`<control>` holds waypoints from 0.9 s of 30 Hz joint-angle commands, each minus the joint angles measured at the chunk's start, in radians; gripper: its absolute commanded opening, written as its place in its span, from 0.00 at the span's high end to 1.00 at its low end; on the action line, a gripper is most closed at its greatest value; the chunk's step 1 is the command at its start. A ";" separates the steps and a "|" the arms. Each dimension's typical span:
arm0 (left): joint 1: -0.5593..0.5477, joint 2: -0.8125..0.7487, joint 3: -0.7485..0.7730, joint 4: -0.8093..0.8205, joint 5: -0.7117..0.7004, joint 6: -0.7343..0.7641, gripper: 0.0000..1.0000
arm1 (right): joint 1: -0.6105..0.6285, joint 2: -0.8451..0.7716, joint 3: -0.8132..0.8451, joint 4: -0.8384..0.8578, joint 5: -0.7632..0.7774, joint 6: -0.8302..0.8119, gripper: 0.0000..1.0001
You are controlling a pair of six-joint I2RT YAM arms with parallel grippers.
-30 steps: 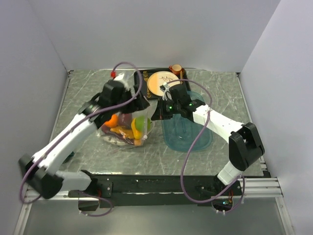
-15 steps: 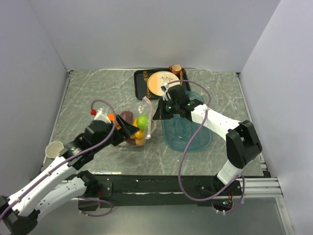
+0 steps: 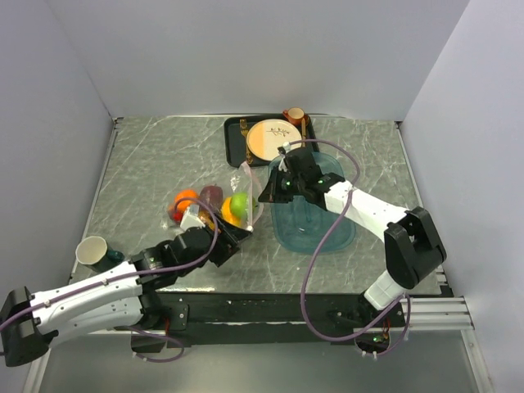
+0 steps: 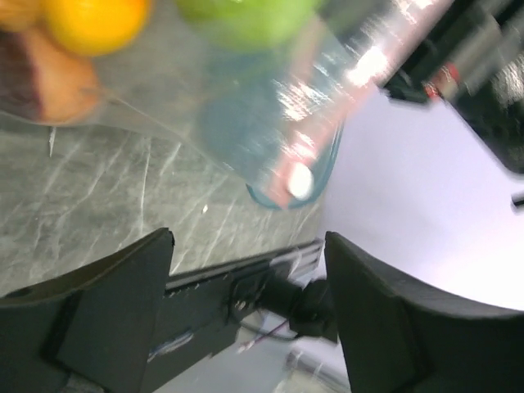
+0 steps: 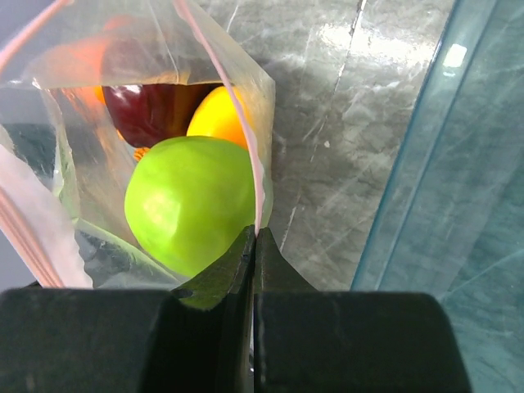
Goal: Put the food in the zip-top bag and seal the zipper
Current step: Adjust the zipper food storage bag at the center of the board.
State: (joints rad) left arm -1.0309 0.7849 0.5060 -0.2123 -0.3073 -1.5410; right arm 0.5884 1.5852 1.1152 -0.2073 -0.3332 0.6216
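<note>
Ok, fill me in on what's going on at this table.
The right claw is shut on the pink zipper at the mouth edge of the zip-top bag. A green apple, an orange and a dark red piece lie inside the bag. The left claw is open and empty, low beside the bag's near side. The bag's mouth is open, so the zipper is not yet sealed.

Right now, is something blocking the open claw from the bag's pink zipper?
No, nothing visible is in the way. The left gripper is open, and only bare table lies between it and the zipper. The right gripper is pinching the zipper near the middle of one side of the zip-top bag's mouth.
</note>
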 commanded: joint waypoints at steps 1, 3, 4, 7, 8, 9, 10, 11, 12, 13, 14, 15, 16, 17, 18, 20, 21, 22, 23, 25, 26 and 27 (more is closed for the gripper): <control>-0.027 -0.018 -0.087 0.151 -0.125 -0.183 0.23 | -0.002 -0.076 -0.009 0.052 0.028 0.017 0.97; -0.034 -0.030 -0.121 0.192 -0.170 -0.218 0.23 | -0.001 -0.074 -0.008 0.052 0.019 0.017 0.97; -0.034 -0.038 -0.127 0.203 -0.186 -0.222 0.23 | -0.002 -0.074 -0.008 0.051 0.016 0.015 0.97; -0.035 -0.044 -0.152 0.240 -0.232 -0.254 0.23 | -0.001 -0.082 -0.011 0.051 0.014 0.015 0.96; -0.035 -0.044 -0.158 0.255 -0.239 -0.260 0.23 | -0.001 -0.083 -0.014 0.052 0.014 0.015 0.97; -0.035 -0.036 -0.171 0.278 -0.246 -0.260 0.23 | 0.001 -0.083 -0.012 0.049 0.011 0.013 0.96; -0.035 -0.032 -0.175 0.293 -0.257 -0.266 0.24 | -0.001 -0.083 -0.009 0.046 0.011 0.010 0.97; -0.035 -0.029 -0.176 0.306 -0.263 -0.271 0.24 | 0.001 -0.082 -0.006 0.043 0.010 0.009 0.96; -0.035 -0.027 -0.181 0.316 -0.271 -0.268 0.24 | -0.001 -0.082 -0.005 0.043 0.010 0.007 0.96; -0.035 -0.029 -0.184 0.333 -0.280 -0.266 0.24 | -0.002 -0.083 -0.005 0.042 0.010 0.006 0.97; -0.037 -0.035 -0.193 0.340 -0.289 -0.266 0.24 | -0.001 -0.080 -0.006 0.043 0.008 0.006 0.96; -0.035 -0.038 -0.196 0.343 -0.296 -0.268 0.24 | -0.001 -0.077 -0.006 0.045 0.003 0.007 0.96; -0.035 -0.041 -0.198 0.341 -0.300 -0.272 0.25 | -0.001 -0.077 -0.008 0.046 0.000 0.007 0.96; -0.035 -0.036 -0.201 0.332 -0.305 -0.284 0.26 | -0.001 -0.074 -0.008 0.045 -0.003 0.009 0.96; -0.035 -0.032 -0.201 0.336 -0.306 -0.286 0.27 | -0.001 -0.074 -0.009 0.051 -0.006 0.012 0.96; -0.035 -0.004 -0.207 0.358 -0.293 -0.306 0.30 | -0.001 -0.074 -0.009 0.051 -0.012 0.012 0.96; -0.035 0.004 -0.204 0.356 -0.291 -0.314 0.31 | -0.001 -0.077 -0.011 0.051 -0.010 0.012 0.96; -0.035 0.022 -0.202 0.356 -0.286 -0.330 0.32 | -0.001 -0.080 -0.009 0.048 -0.009 0.010 0.96; -0.035 0.028 -0.204 0.376 -0.289 -0.337 0.33 | -0.001 -0.082 -0.009 0.045 -0.009 0.007 0.96; -0.035 0.039 -0.216 0.421 -0.291 -0.334 0.34 | -0.001 -0.082 -0.006 0.043 -0.009 0.006 0.96; -0.035 0.043 -0.215 0.439 -0.300 -0.335 0.34 | -0.001 -0.083 -0.005 0.039 -0.009 0.004 0.96; -0.035 0.047 -0.212 0.438 -0.303 -0.350 0.34 | -0.001 -0.080 -0.006 0.040 -0.009 0.004 0.96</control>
State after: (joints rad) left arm -1.0618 0.8192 0.3023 0.1329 -0.5747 -1.8465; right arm 0.5884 1.5528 1.1038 -0.2008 -0.3389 0.6315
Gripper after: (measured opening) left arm 0.663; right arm 0.042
